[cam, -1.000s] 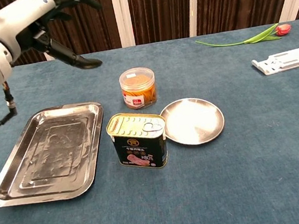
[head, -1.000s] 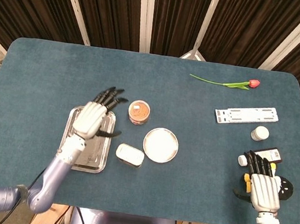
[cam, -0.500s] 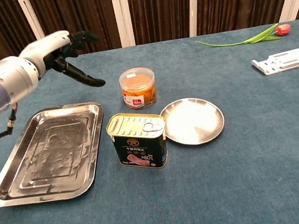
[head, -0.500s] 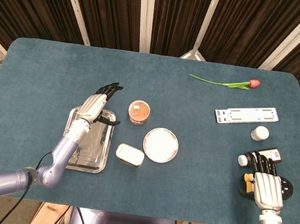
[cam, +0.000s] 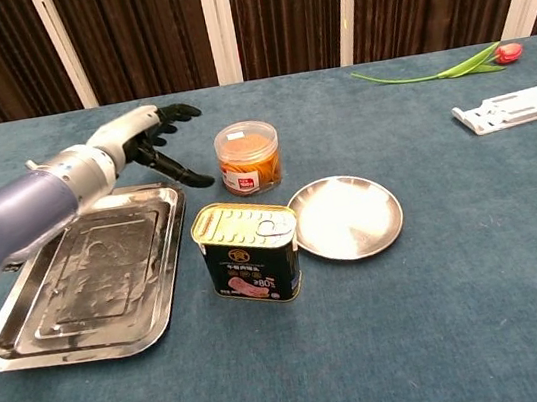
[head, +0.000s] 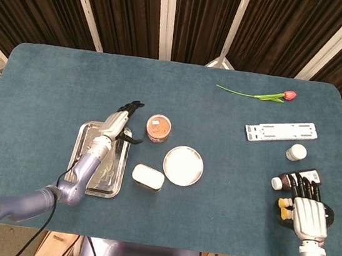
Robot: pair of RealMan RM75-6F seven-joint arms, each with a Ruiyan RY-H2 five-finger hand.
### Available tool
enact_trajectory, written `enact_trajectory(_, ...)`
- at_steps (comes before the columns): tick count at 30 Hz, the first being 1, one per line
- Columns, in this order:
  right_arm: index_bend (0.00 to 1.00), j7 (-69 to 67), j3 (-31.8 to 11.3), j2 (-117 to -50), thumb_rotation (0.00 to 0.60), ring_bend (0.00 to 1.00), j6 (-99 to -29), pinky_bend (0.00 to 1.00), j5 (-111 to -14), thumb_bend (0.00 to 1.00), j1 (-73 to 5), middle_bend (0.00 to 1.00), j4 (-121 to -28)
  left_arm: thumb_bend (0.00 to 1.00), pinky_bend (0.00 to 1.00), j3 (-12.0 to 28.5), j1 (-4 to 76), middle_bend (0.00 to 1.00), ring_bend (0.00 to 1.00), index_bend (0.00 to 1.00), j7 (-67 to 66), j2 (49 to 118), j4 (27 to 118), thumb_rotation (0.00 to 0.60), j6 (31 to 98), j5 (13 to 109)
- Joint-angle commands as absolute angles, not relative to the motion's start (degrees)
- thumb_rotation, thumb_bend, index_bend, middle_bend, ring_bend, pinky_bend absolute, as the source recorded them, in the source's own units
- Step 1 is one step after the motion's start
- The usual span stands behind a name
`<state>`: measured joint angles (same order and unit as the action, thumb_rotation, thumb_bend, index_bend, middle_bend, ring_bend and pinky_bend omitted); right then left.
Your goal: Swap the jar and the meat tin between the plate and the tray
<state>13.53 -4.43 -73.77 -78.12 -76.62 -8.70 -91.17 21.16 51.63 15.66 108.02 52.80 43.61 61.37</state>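
Left hand fingers spread, holding nothing, over tray's far corner, just left of jar. Jar: clear plastic, orange contents, standing on tabletop between tray and plate. Meat tin stands beside plate. Right hand splayed near small bottles. Tulip at far edge.
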Motion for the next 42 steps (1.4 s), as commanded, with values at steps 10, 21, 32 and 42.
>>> enact_trajectory(10,0.00,12.2,-4.8,-73.8,0.600,0.00,-77.4,0.00,-76.2,0.02,-8.8,0.00,-90.3,0.00,0.00,20.8,55.2,0.00,0.00,0.11,26.2,113.4,45.6,0.600,40.9,67.5)
enact_trajectory(21,0.00,11.4,-4.8,-74.2,0.600,0.00,-76.6,0.00,-76.0,0.02,-9.1,0.00,-89.8,0.33,0.11,21.7,57.6,0.25,0.08,0.23,27.5,117.5,37.1,0.600,42.0,68.1)
enact_trajectory(32,0.00,11.3,-4.7,-74.3,0.600,0.00,-76.5,0.00,-76.1,0.02,-9.1,0.00,-90.1,0.44,0.12,21.5,60.3,0.31,0.10,0.29,30.0,119.3,30.6,0.600,42.6,70.2)
enact_trajectory(42,0.00,11.5,-4.6,-74.4,0.600,0.00,-76.4,0.00,-76.2,0.02,-9.1,0.00,-90.3,0.45,0.12,19.9,56.6,0.32,0.10,0.30,35.2,113.0,36.9,0.600,49.5,73.8)
